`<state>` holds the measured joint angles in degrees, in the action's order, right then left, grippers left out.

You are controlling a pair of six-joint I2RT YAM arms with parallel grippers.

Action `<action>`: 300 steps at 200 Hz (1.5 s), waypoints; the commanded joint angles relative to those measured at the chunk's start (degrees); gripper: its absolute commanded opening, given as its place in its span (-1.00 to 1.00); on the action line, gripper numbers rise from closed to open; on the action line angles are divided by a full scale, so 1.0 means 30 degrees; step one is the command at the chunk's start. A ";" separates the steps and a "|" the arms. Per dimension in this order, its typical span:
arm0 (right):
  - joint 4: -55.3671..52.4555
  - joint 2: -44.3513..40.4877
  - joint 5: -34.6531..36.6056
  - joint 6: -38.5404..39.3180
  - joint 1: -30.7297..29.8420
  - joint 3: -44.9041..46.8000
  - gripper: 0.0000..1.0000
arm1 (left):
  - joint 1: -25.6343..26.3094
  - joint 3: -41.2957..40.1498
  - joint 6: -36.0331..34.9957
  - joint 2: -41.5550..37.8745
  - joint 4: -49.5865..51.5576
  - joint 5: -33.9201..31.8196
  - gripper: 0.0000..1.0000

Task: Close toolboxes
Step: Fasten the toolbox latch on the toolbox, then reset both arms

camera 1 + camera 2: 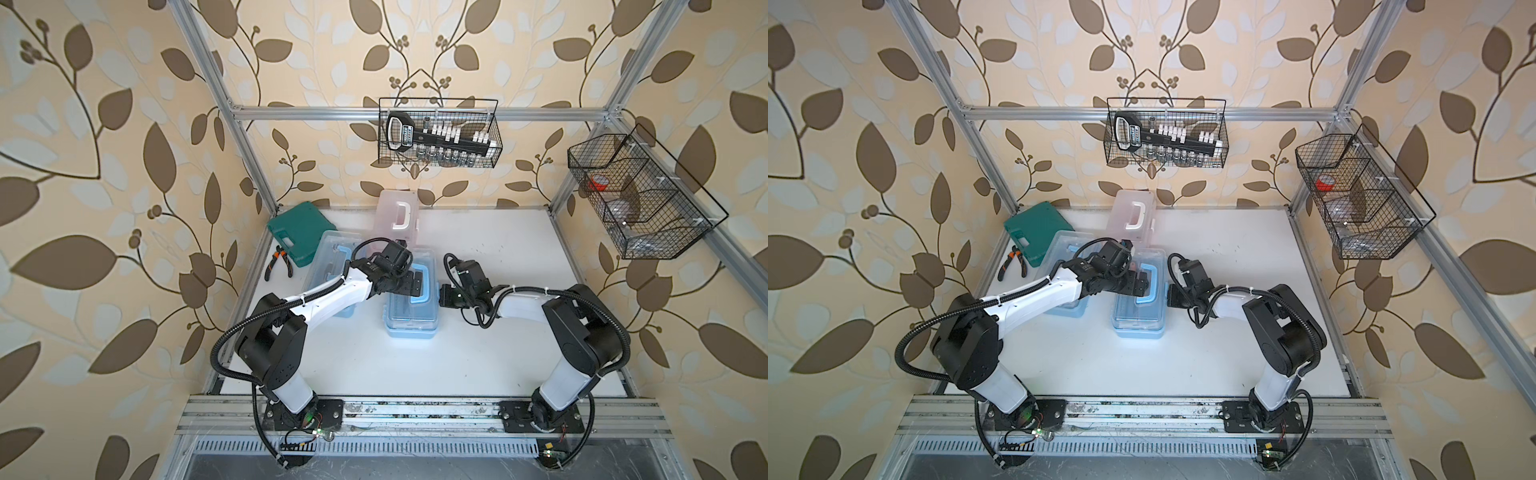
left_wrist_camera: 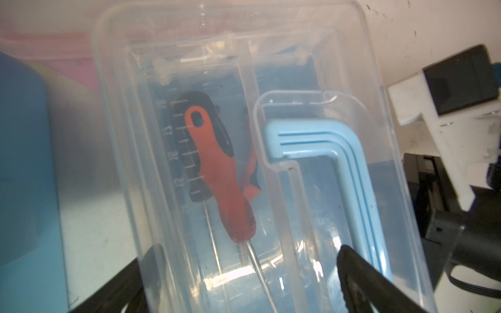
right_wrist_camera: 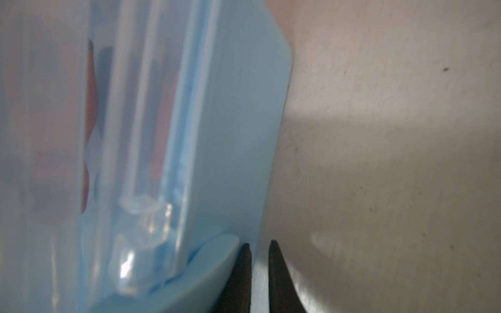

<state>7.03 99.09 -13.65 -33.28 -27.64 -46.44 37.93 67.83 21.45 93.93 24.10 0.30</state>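
Left tool point(image 1: 415, 284) gapes wide over the clear lid point(image 2: 217, 67) of the nearer blue toolbox point(image 1: 409, 328) — I hold nothing; my right tool point(image 3: 259, 244), pinched nearly closed and empty, sits beside its base.

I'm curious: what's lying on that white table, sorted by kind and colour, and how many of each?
Light-blue toolboxes: 2
Pink toolbox: 1
Dark green case: 1
Pliers: 1
Total: 5
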 commanded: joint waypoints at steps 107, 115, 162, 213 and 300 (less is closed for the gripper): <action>-0.0862 -0.6496 0.4081 0.3140 0.3277 0.1449 0.36 | 0.0882 0.0952 -0.1614 -0.0404 0.2333 -0.1867 0.98; -0.0878 -0.6821 0.4081 0.3233 0.3639 0.1769 0.41 | 0.0763 0.0799 -0.1574 -0.0840 0.2072 -0.2281 0.98; -0.0660 -0.8670 0.6099 0.3503 0.5067 0.3737 0.93 | 0.0380 -0.2693 -0.1248 -0.5261 -0.1227 -0.5265 0.98; 0.1975 -1.0118 0.9358 0.4378 0.6393 0.6047 0.97 | -0.1503 -0.7894 -0.3570 -0.9471 -0.3577 -0.6146 0.98; 1.4543 -0.9034 1.2261 0.8804 0.6627 1.1255 0.97 | -0.5415 -1.2317 -0.6463 -1.0817 -0.8752 -0.4357 0.98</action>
<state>32.67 68.95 22.17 -12.49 -8.08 -16.99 25.52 30.96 3.75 58.65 0.91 -16.32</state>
